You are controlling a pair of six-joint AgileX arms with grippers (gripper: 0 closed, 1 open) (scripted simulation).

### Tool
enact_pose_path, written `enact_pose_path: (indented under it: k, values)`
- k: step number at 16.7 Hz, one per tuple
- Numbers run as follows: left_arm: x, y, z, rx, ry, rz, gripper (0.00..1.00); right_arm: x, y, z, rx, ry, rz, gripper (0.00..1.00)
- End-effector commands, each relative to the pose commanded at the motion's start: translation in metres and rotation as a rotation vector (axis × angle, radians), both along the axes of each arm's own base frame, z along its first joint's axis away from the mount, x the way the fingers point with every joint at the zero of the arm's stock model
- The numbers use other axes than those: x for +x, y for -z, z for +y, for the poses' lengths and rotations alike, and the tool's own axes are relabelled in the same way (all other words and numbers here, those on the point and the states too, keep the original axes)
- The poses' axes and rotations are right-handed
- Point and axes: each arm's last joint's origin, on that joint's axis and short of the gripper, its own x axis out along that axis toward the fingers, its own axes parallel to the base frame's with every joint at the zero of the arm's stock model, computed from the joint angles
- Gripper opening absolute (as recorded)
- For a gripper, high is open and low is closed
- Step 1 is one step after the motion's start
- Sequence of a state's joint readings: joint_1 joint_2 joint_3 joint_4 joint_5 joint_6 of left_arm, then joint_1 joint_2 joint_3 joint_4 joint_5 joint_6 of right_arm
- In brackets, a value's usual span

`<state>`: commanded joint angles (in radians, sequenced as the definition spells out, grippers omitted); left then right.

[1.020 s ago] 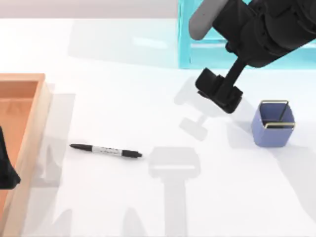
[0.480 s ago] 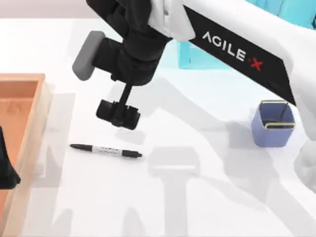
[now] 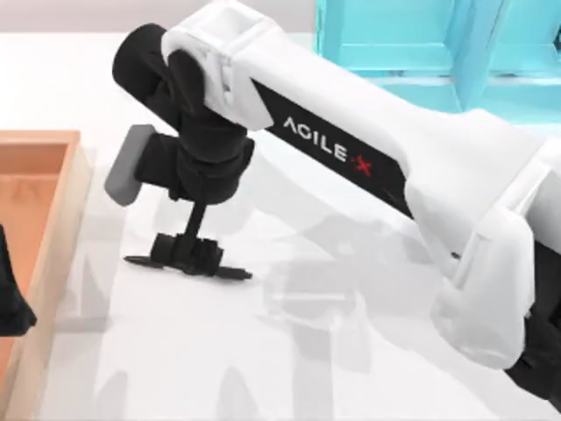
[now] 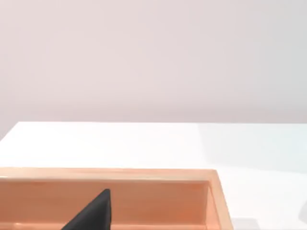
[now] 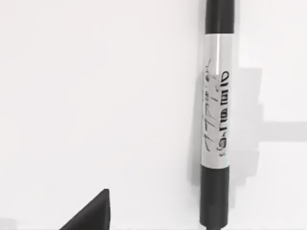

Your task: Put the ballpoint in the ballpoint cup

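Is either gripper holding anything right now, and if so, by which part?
Nothing is visibly held. The right gripper is down over the ballpoint, which lies flat on the table; a closed grip cannot be told.

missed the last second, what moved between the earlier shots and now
The right pincer swept from beside the ballpoint cup leftward across the table and dropped onto the ballpoint; whether it grips yet is unclear. The right arm now covers the cup's spot. The ballpoint lies where it was, as does the wooden tray; the left pincer stays parked over the tray.
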<state>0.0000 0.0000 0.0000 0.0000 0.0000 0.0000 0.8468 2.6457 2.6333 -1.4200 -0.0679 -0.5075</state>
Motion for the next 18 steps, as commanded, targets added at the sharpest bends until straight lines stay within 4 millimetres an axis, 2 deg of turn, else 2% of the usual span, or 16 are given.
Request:
enact_pose_path:
  k: [6, 8, 15, 18]
  values:
    - [0.0, 0.0, 0.0, 0.0, 0.0, 0.0, 1.0, 0.002, 0.005, 0.0, -0.001, 0.003, 0.001, 1.0]
    - [0.0, 0.0, 0.0, 0.0, 0.0, 0.0, 1.0, 0.003, 0.019, 0.004, 0.0, 0.0, 0.0, 1.0]
    - [0.0, 0.0, 0.0, 0.0, 0.0, 0.0, 1.0, 0.004, 0.091, 0.015, 0.001, 0.0, -0.001, 1.0]
    - [0.0, 0.0, 0.0, 0.0, 0.0, 0.0, 1.0, 0.003, 0.099, 0.015, 0.0, 0.0, 0.0, 1.0]
